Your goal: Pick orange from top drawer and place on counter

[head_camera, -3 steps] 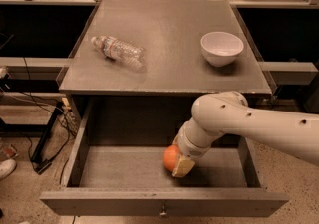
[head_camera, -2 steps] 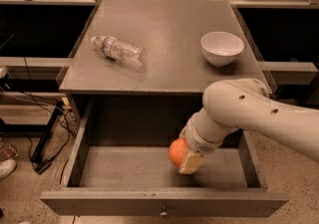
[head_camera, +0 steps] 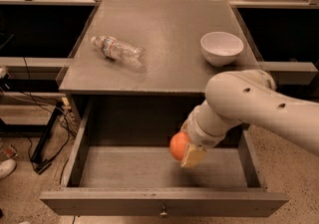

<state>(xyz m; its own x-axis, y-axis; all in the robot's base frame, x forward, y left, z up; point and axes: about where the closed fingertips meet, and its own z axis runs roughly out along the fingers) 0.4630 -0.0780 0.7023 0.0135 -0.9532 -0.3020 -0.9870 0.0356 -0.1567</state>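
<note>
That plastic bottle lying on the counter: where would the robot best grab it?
Grip the bottle at mid-body from above, closing across its width: it lies on its side on the counter. The pincer is above the open top drawer, shut on the orange.

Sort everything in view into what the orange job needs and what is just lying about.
Job: orange, gripped by the end effector over the open top drawer; counter.
Lying about: plastic bottle and white bowl, both on the counter.

One view: high, frontal, tilted downward, close. Gripper (head_camera: pixel 185 152), clasping orange (head_camera: pixel 177 145), low centre-right; counter (head_camera: pixel 174 44) beyond its fingers (head_camera: pixel 193 158), open top drawer (head_camera: pixel 124 170) beneath them.
</note>
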